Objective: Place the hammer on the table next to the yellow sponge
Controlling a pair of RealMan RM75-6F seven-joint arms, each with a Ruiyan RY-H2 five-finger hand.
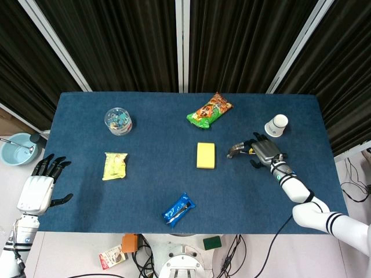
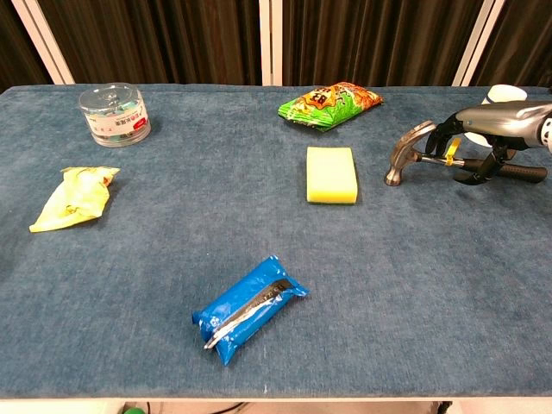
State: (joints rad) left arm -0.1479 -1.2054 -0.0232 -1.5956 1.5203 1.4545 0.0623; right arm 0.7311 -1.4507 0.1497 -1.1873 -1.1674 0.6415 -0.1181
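Dark curtains hang behind a blue surface (image 1: pixel 87 208). The right hand (image 1: pixel 265 152) reaches in from the right edge, its fingers (image 2: pixel 493 164) open around the handle of the hammer (image 2: pixel 410 153), whose steel head points toward the yellow sponge (image 2: pixel 331 174) and sits just beside it, apart from it. The left hand (image 1: pixel 40 186) hovers off the left edge, fingers spread, holding nothing. A green snack bag (image 1: pixel 209 109) lies beyond the sponge; a blue packet (image 2: pixel 248 308) lies nearer the front edge.
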